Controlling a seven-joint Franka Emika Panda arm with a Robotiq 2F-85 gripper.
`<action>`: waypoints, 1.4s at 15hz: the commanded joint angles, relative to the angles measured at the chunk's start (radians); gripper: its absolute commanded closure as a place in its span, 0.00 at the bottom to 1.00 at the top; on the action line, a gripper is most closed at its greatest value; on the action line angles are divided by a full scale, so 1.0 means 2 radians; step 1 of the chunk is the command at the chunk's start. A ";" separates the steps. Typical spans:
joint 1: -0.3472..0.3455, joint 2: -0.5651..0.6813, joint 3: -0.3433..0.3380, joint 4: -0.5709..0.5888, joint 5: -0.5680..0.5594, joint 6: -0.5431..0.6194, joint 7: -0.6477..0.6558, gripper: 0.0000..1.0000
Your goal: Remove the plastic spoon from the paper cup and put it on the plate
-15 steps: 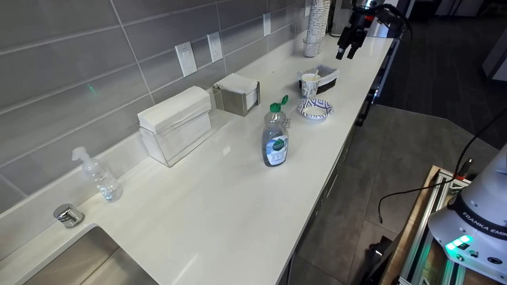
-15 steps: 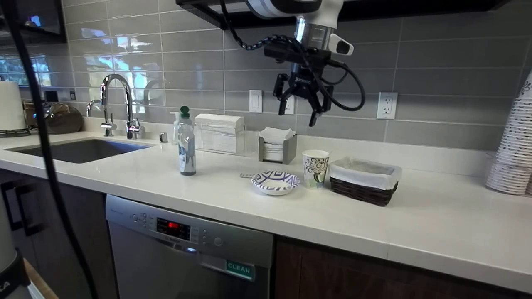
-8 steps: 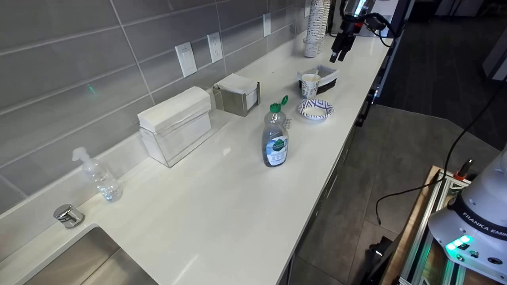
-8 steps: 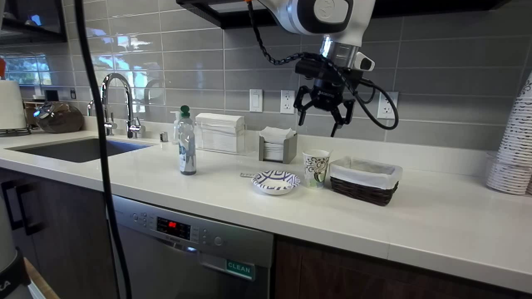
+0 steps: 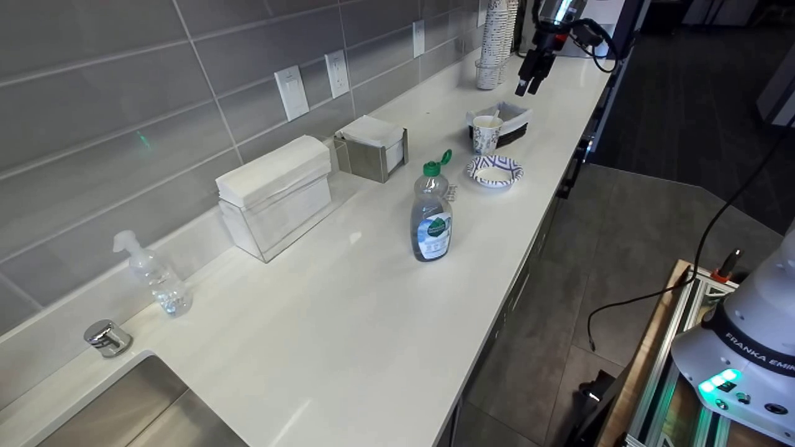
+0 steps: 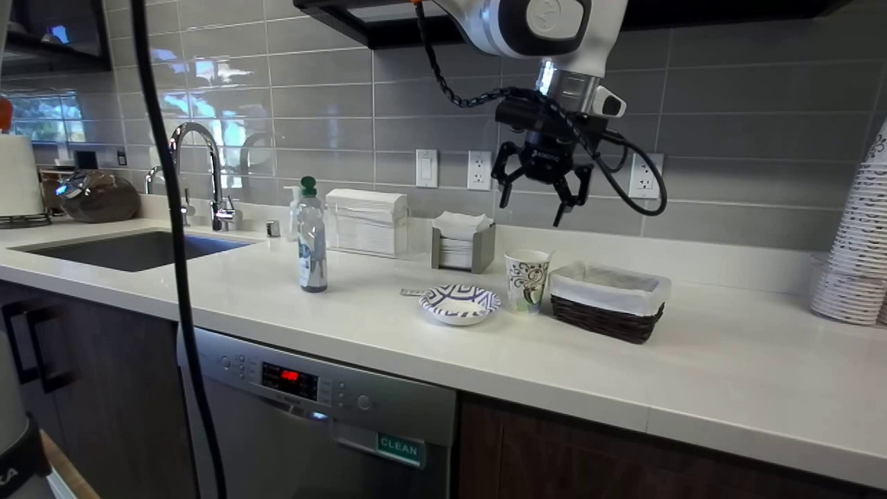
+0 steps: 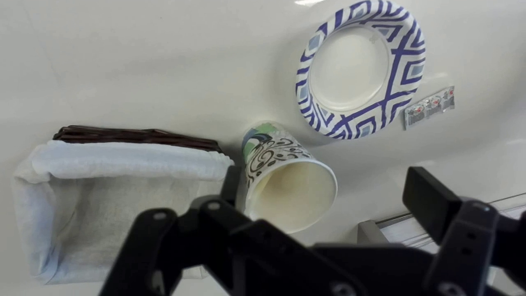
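The white paper cup (image 6: 527, 283) with a dark swirl print stands upright between the plate and a basket. It also shows in an exterior view (image 5: 486, 135) and in the wrist view (image 7: 283, 168). The white plastic spoon's handle (image 5: 495, 116) sticks up over the cup's rim; in the wrist view I cannot make it out. The shallow white plate (image 6: 459, 305) with blue markings lies beside the cup; the wrist view shows it too (image 7: 349, 70). My gripper (image 6: 530, 211) is open and empty, well above the cup; in the wrist view one finger (image 7: 328, 193) covers the cup's side edge.
A dark wicker basket (image 6: 610, 319) with a white liner stands close beside the cup. A napkin holder (image 6: 483, 248), a dish soap bottle (image 6: 312, 242) and a foil packet (image 7: 429, 107) are on the plate's side. A stack of paper cups (image 6: 856, 242) stands farther along the counter.
Over the second, my gripper has moved toward the basket side and slightly lower, staying open. In the last half second it has hardly moved. The cup and plate have not moved.
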 commanded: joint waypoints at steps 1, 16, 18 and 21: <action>-0.031 0.032 0.020 0.039 0.024 -0.029 -0.032 0.00; -0.087 0.167 0.080 0.200 0.041 -0.086 -0.059 0.30; -0.092 0.180 0.086 0.215 0.045 -0.088 -0.056 0.36; -0.100 0.196 0.093 0.235 0.049 -0.090 -0.048 0.39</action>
